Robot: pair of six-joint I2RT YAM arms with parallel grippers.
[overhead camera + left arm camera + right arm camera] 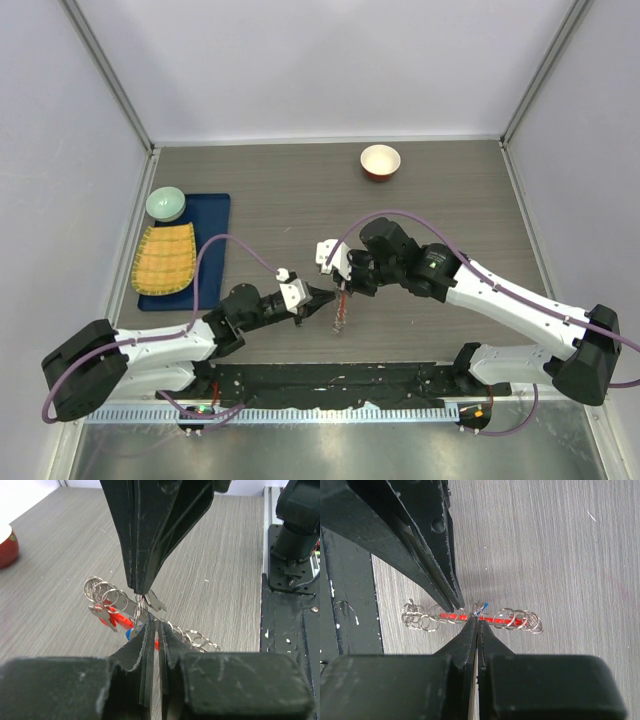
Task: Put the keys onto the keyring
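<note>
The keyring (340, 312) is a red bar strung with silvery rings, held well above the table between both grippers. In the right wrist view the red bar (496, 620) runs sideways with ring clusters at both ends, and a blue-headed key (482, 604) sits at its middle. My right gripper (477, 620) is shut on the bar's middle; it also shows in the top view (345, 284). My left gripper (152, 625) is shut on the keyring from the opposite side, as the top view (322, 297) shows. A silvery key (116, 609), a red piece (112, 618) and the chain of rings (200, 640) hang beside its tips.
A red-rimmed white bowl (380, 160) stands at the far middle. A blue tray (214, 232) at the left carries a green bowl (166, 203) and a yellow woven mat (167, 258). The black base rail (330, 380) runs along the near edge.
</note>
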